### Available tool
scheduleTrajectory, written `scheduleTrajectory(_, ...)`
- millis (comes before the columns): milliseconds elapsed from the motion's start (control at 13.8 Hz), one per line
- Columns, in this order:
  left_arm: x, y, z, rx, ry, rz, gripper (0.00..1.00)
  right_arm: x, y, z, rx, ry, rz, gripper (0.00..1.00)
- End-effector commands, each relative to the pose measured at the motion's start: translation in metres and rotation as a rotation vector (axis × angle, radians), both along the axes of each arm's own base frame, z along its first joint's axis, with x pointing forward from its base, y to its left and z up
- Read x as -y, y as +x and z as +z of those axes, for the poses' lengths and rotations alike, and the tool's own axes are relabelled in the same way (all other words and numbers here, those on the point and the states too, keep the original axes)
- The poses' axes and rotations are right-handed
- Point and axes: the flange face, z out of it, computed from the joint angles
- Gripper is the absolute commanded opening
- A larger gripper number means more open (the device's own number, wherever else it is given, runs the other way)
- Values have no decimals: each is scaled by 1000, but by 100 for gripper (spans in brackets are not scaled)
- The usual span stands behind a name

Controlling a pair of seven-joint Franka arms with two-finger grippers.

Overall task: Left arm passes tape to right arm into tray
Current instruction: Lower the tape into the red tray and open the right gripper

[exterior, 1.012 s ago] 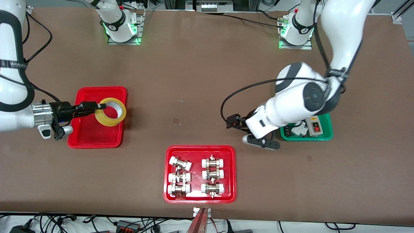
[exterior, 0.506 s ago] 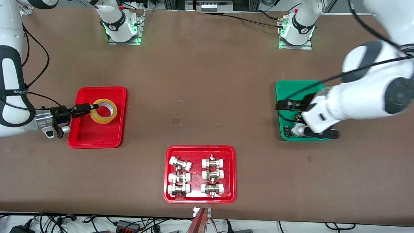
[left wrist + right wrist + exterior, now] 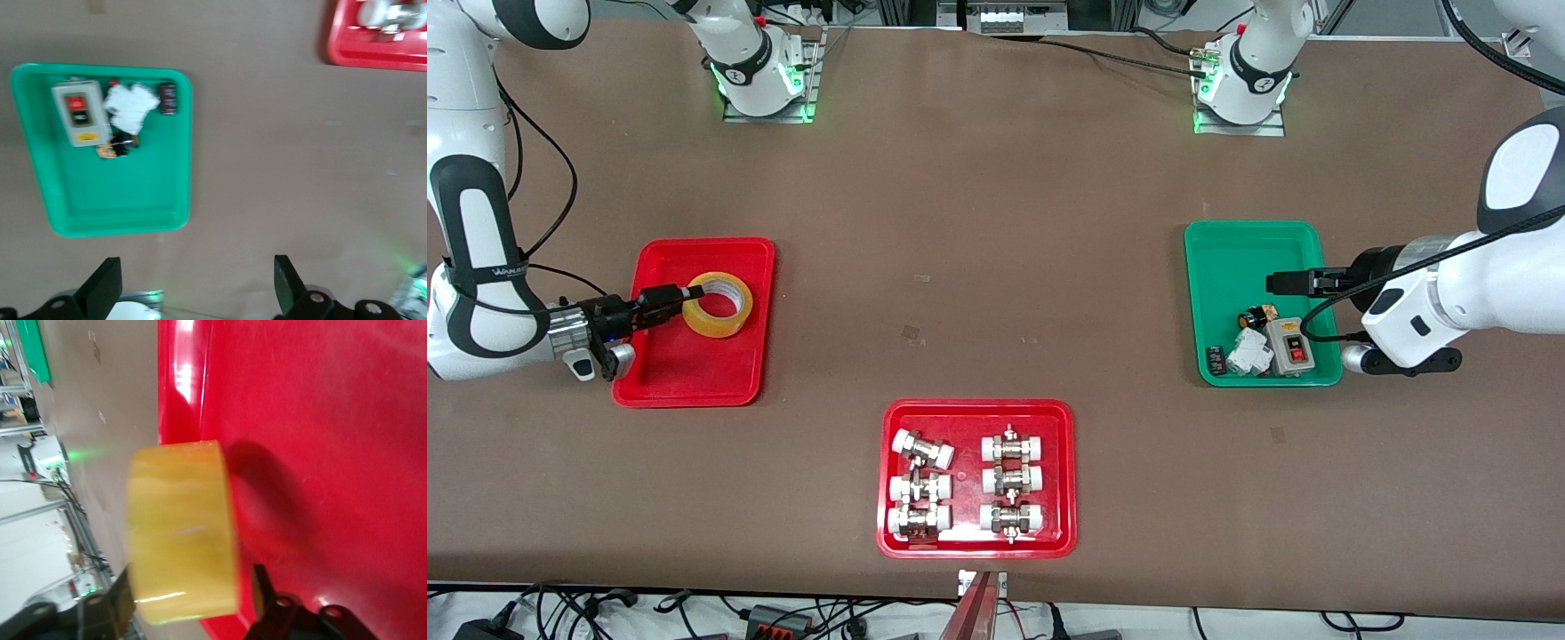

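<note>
Tape [image 3: 718, 305] going into the tray [image 3: 694, 373]
I'm seeing my right claw [image 3: 685, 294] loosening around the tape; my left claw [image 3: 1282, 283] is hanging spread over the green tray [image 3: 1249, 244].

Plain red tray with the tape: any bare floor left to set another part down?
Yes. In the plain red rectangular plastic tray the half nearer the front camera is bare. The yellowish translucent packing tape roll and the right gripper crowd the half toward the robot bases. The left gripper is open over the green plastic tray.

Brown table [image 3: 996, 222], cables [image 3: 694, 613] along edge
</note>
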Motion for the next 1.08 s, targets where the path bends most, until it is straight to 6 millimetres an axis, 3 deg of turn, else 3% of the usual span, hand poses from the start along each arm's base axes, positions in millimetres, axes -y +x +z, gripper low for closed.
scheduleTrajectory(0, 0, -5, 6, 15, 89, -35, 100, 0, 8, -3, 111, -17, 120, 100)
scheduleTrajectory(72, 1, -6, 7, 13, 89, -36, 100, -5, 12, -5, 135, -53, 176, 100)
scheduleTrajectory(145, 1, -11, 14, 21, 103, -37, 100, -10, 16, 1, 153, -87, 211, 100)
scheduleTrajectory(217, 1, -16, 7, 7, 121, -46, 100, -16, 22, 14, 172, -122, 255, 100)
scheduleTrajectory(434, -7, -18, 8, 5, 132, -34, 100, -50, 46, 84, 292, -299, 407, 100)
scheduleTrajectory(578, -11, -25, 8, -4, 147, -28, 100, -68, 56, 145, 360, -448, 432, 100)
scheduleTrajectory(723, -20, -33, 9, 9, 167, -12, 100, -87, 53, 191, 373, -534, 368, 100)
scheduleTrajectory(940, -33, -71, -8, 110, 215, -91, 100, -124, 35, 258, 338, -654, 180, 100)
scheduleTrajectory(1012, -46, -78, -14, 110, 225, -78, 100, -137, 27, 282, 323, -693, 128, 100)
